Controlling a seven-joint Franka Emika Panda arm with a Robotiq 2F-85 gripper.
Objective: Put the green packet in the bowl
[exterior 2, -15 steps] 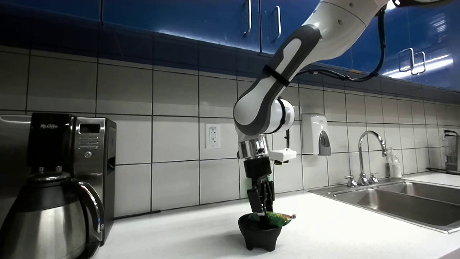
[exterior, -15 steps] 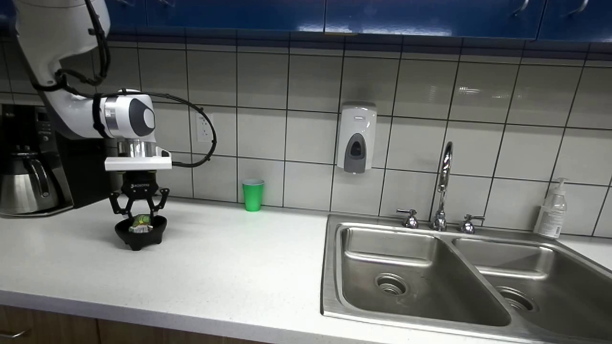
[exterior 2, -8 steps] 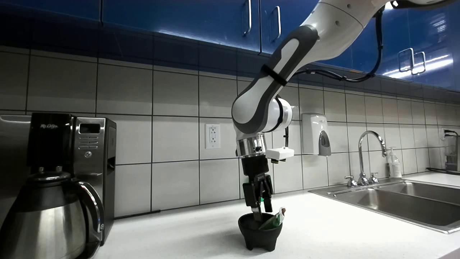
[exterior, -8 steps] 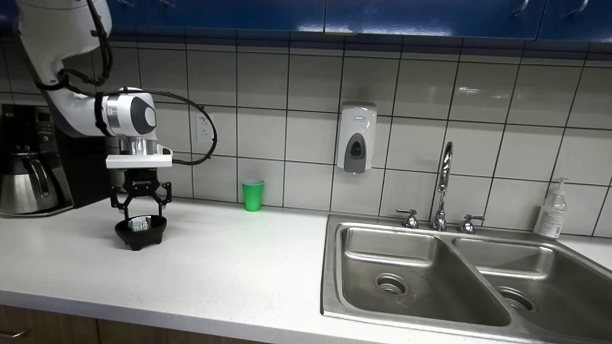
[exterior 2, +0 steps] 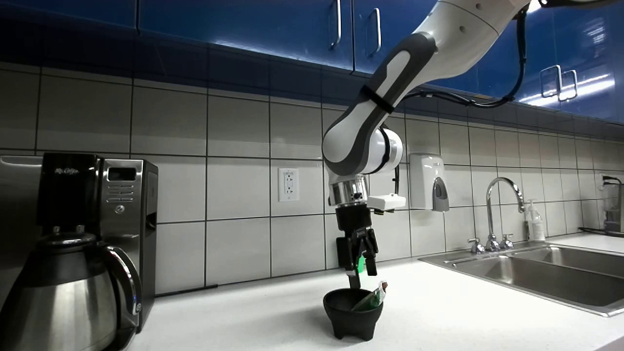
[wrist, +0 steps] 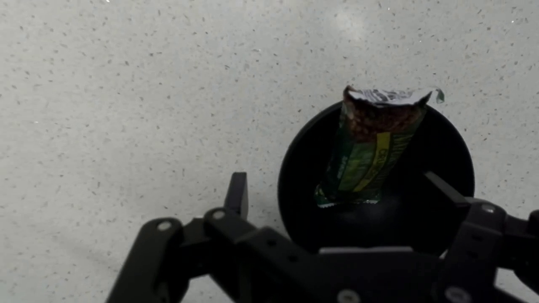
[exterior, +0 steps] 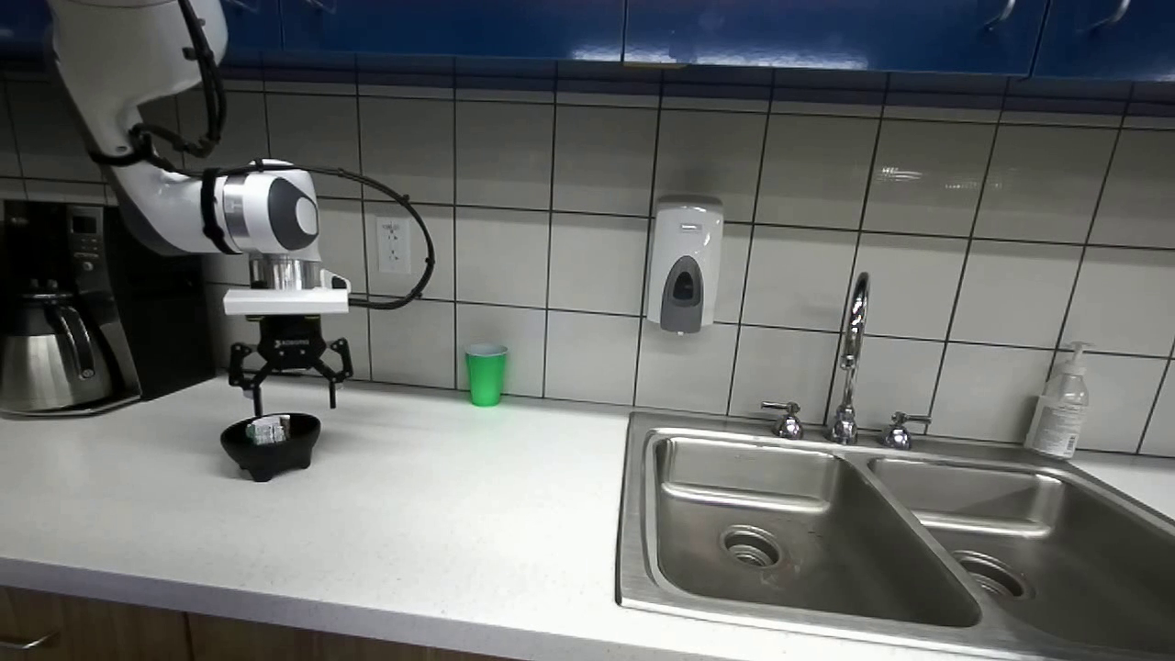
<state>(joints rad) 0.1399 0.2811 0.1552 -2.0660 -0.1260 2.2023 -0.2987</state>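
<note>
Robotiq gripper [exterior: 295, 407], spread, partly over black footed bowl [exterior 2: 353, 322]; green packet [wrist: 366, 164] tilted inside, one end protruding, lettering blurred; coffee maker [exterior 2: 117, 214] marked "Mr. Coffee".

Bright white speckled countertop [exterior: 477, 514] in both exterior views; dim, greyish wrist view.
In an exterior view it is whitest near its back edge, left of the stainless-steel double sink [exterior: 636, 514], and greyer along its front edge. Glossy blue wall cabinets [exterior: 441, 28] catch streaks of white glare; beneath them, shade covers the upper glazed off-white square tiles [exterior: 597, 257]. A soft shadow lies beside the shallow round black bowl [exterior 2: 352, 324]. In the wrist view the bowl's inside falls almost to black, one faint sheen excepted, and lettering on the flat elongated green packet [wrist: 370, 155] looks soft.
</note>
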